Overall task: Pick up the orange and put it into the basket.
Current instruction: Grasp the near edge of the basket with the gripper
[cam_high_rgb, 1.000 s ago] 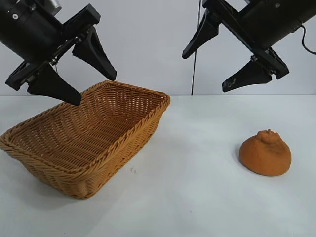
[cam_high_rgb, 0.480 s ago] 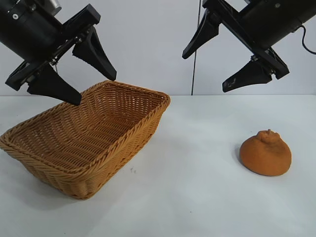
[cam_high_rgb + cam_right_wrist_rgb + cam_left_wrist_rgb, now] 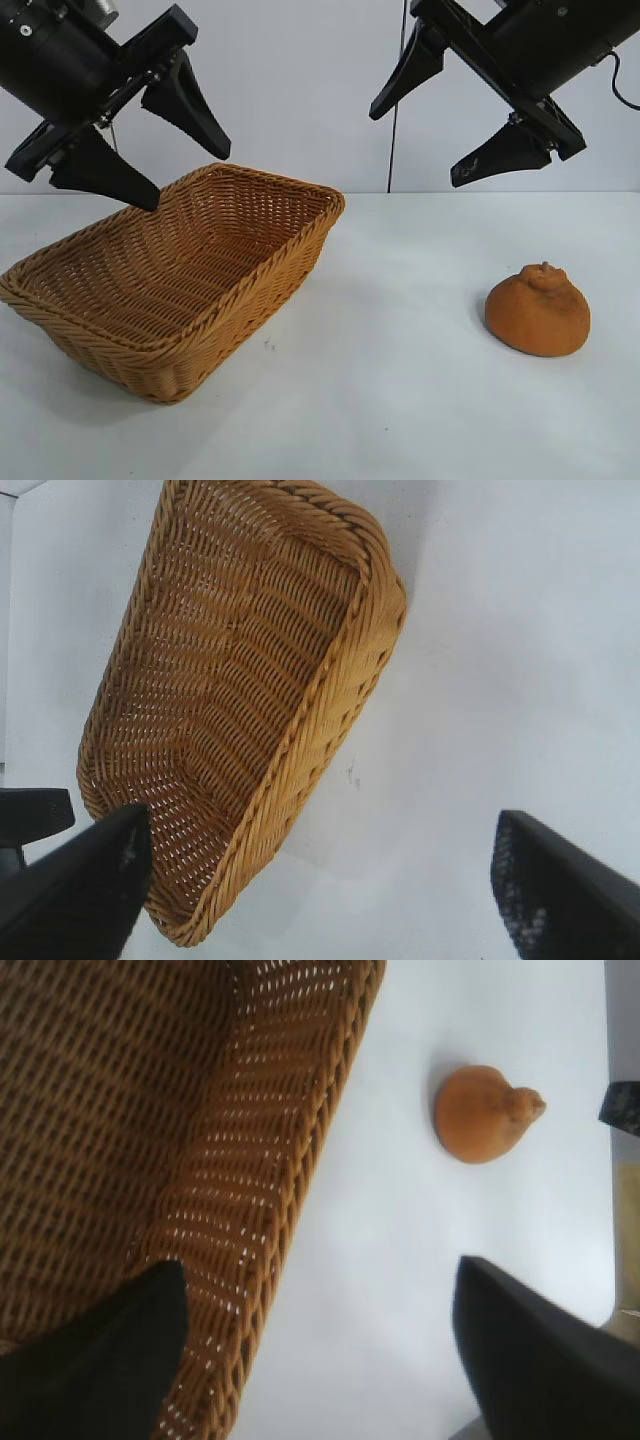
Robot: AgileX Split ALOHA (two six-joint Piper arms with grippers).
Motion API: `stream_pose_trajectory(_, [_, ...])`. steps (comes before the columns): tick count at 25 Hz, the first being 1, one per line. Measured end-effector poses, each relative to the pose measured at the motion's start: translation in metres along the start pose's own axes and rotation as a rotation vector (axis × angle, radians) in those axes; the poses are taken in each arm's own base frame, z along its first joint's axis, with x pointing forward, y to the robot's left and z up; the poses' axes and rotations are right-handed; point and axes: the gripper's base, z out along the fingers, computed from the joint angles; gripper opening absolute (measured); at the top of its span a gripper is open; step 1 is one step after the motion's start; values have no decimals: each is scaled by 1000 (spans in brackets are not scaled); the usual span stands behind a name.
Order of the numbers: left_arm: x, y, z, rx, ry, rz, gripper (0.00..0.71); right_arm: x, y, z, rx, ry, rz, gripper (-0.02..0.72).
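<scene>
The orange [image 3: 538, 310] sits on the white table at the right, dull orange with a knobbly bump on top; it also shows in the left wrist view [image 3: 485, 1113]. The wicker basket [image 3: 120, 335] stands at the left, empty, and shows in the left wrist view [image 3: 290, 1150] and the right wrist view [image 3: 330, 730]. My left gripper [image 3: 185, 175] hangs open above the basket's far end. My right gripper [image 3: 415, 145] hangs open high above the table, up and left of the orange. Neither holds anything.
The white table [image 3: 400, 400] stretches between basket and orange. A thin dark cable [image 3: 397, 100] hangs down the pale back wall behind the right arm.
My left gripper has shifted slightly up and left. The right arm, orange and basket have not moved.
</scene>
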Motion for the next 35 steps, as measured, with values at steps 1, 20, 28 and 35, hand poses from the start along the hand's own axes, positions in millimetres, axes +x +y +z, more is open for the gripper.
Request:
stream_pose_trajectory(1, [0,0,-5,-7,-9,-17,529,0,0,0,1,0,-1,631])
stream_pose_trajectory(20, [47,44,-35,-320,-212,-681,529,0,0,0,2,-2,0,631])
stream_pose_trajectory(28, [48,47,-33,-313,-244,-717,529,-1,0,0,3,-7,0,631])
stream_pose_trajectory(35, [48,59,-15,-379,-198,-715,529,-1,0,0,3,-7,0,631])
